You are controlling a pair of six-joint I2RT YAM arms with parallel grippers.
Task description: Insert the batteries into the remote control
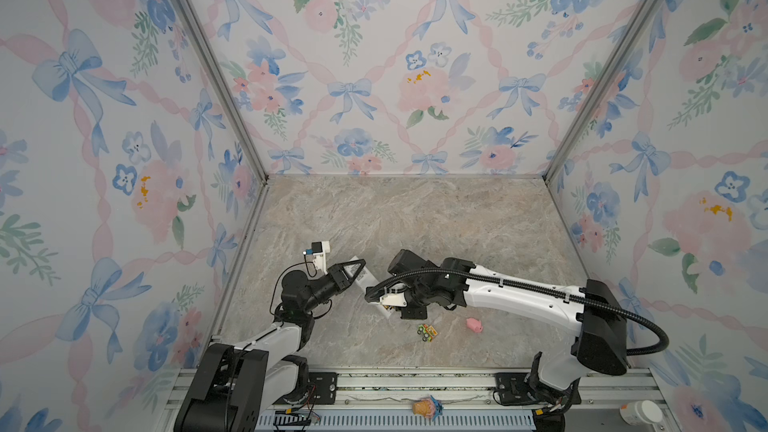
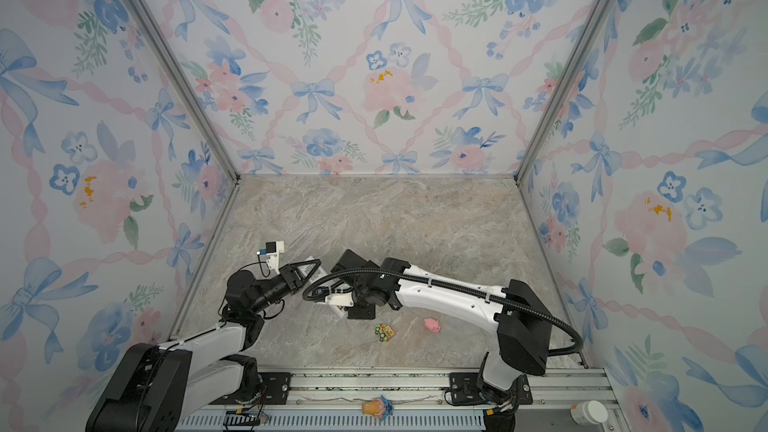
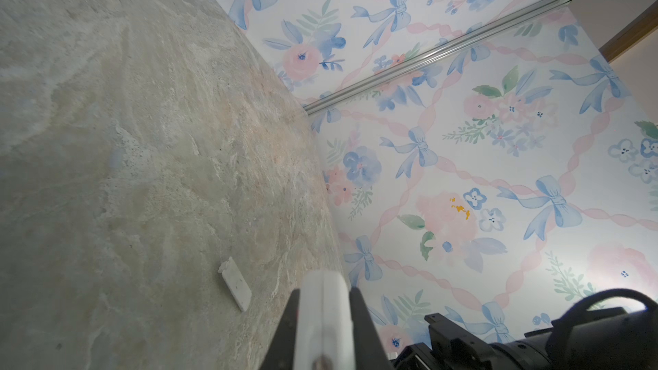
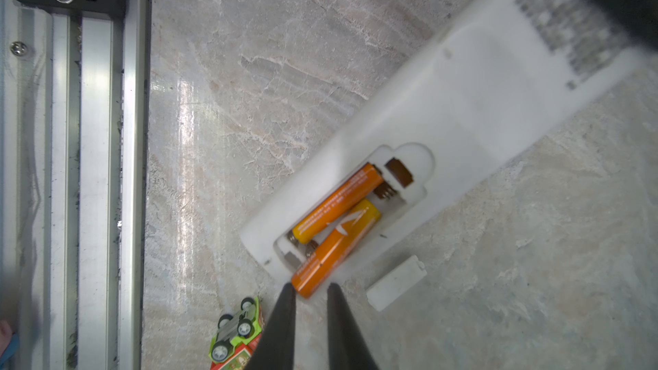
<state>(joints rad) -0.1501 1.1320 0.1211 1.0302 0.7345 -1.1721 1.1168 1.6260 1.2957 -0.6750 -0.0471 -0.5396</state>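
Near the front middle of the marble-patterned tabletop [image 1: 415,222], you have the following.

1. One remote control [image 4: 463,101]: white, back side up, battery compartment uncovered, held up off the tabletop, slantwise between the two arms.
2. One seated battery [image 4: 338,204]: orange, lying flat in one slot of that compartment.
3. One tilted battery [image 4: 334,247]: orange and yellow, askew beside the first. Its yellow end is inside the compartment and its orange end juts past the rim.
4. Your right gripper [image 4: 309,288]: black fingers a little apart, one on each side of that jutting end. You cannot tell whether they press on it.
5. Your left gripper [image 3: 324,293]: clamped on the remote control at its printed-label end.
6. One battery cover [image 4: 396,282]: small, white, flat on the tabletop just beside the compartment end.
7. One green toy car [image 4: 236,332]: on the tabletop near the right gripper.
8. One pink pig figure [image 1: 473,324]: on the tabletop to the right of the car in both top views, apart from it.
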